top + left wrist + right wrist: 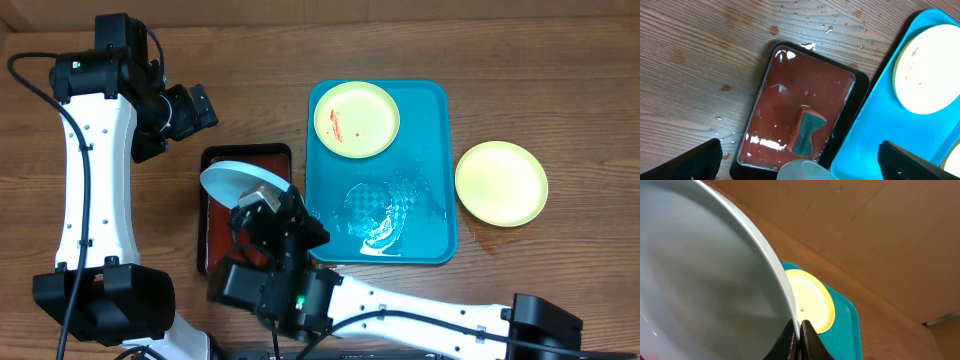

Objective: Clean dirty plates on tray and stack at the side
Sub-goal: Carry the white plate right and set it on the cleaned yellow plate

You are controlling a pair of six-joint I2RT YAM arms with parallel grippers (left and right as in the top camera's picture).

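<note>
Washing looks to be the step in hand. The right claw is clamped shut on the rim of the blue plate, holding it tilted above the black tray, where a sponge lies in reddish-brown water. The left claw hangs wide open and empty near that tray's far left corner. A yellow plate, smeared red, sits at the far end of the turquoise tray. A second yellow plate rests on the table just right of that tray and looks clean. Next, I judge, the right claw must carry the held plate over the turquoise tray without knocking it out of the thin rim grip.
</note>
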